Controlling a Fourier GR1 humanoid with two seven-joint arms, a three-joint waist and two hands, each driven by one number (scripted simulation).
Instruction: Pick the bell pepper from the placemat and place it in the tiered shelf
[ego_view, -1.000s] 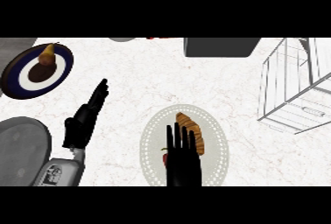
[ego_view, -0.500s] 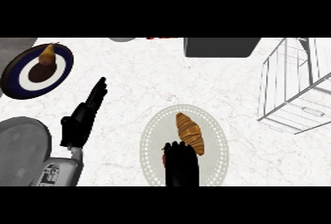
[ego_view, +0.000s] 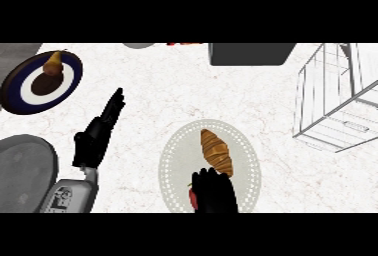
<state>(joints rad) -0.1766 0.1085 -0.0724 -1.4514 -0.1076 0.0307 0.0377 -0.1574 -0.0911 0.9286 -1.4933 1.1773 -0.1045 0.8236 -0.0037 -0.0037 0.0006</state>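
Note:
A pale oval placemat (ego_view: 173, 165) lies at the lower middle of the counter. Only a red sliver of the bell pepper (ego_view: 193, 198) shows on it, at the left side of my right hand (ego_view: 214, 192). That hand covers the pepper, its fingers curled down round it. A brown croissant (ego_view: 216, 151) lies on the mat just beyond the fingers. At the right edge stands the white wire tiered shelf (ego_view: 332, 100). My left hand (ego_view: 96, 140) rests open at the left, fingers straight and pointing up the counter.
A dark blue plate (ego_view: 18, 97) with a white ring holds brown food at the upper left. A grey round lid or pan (ego_view: 22, 170) sits at the lower left beside my left forearm. A dark grey box (ego_view: 251, 54) is at the top edge.
My right hand's fingers, stretched over the croissant a second ago, have pulled back and curled down onto the bell pepper. The croissant now shows in full. The left hand has barely moved.

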